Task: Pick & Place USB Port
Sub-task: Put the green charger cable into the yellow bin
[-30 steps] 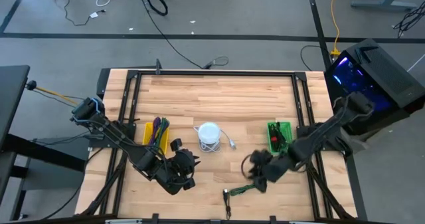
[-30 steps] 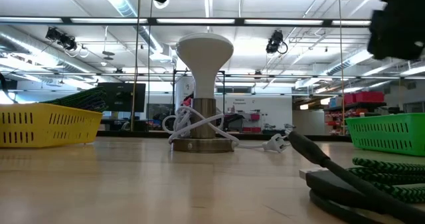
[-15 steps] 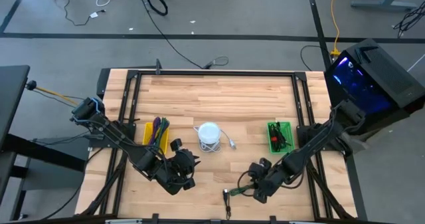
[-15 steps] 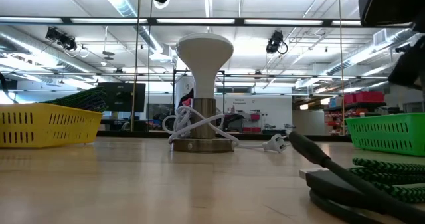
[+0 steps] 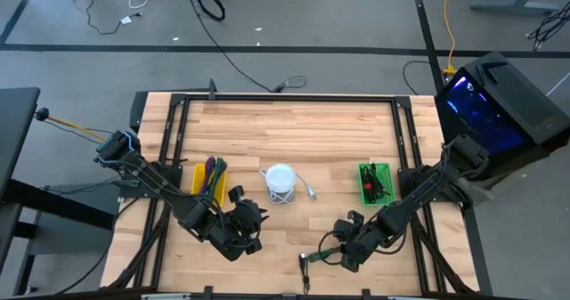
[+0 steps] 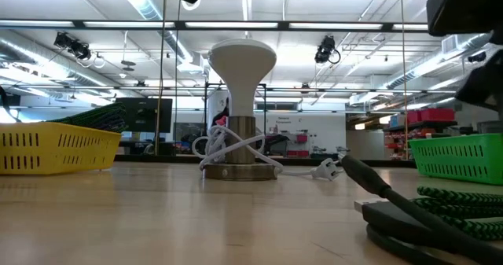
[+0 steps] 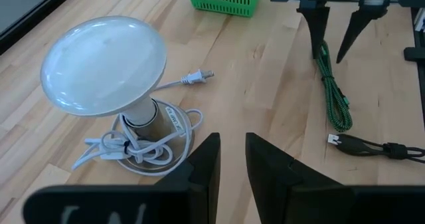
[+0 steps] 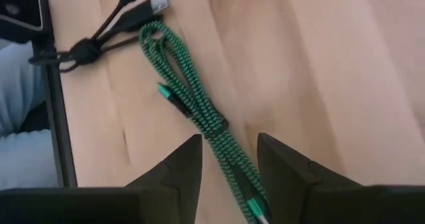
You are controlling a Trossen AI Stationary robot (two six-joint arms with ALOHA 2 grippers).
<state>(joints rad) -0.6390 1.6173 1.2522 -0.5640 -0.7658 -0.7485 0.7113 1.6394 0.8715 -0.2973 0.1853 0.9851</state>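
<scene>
A green braided USB cable lies doubled up on the wooden table near its front edge; it also shows in the left wrist view and the low view. My right gripper hangs open just above it, pointing steeply down, one finger on each side of the cable's near stretch; no touch shows. A black cable with a USB plug lies beside the green one. My left gripper waits in the air near the front left, its fingers a narrow gap apart with nothing between them.
A white lamp with its cord wound round the foot stands mid-table. A green basket sits to its right, a yellow basket holding cables to its left. Bare wood lies between the lamp and the front edge.
My right gripper has come down and toward the table's near edge, rolling a little, until it stands over the green cable; in the last half second it has moved only a little. The cables have not moved.
</scene>
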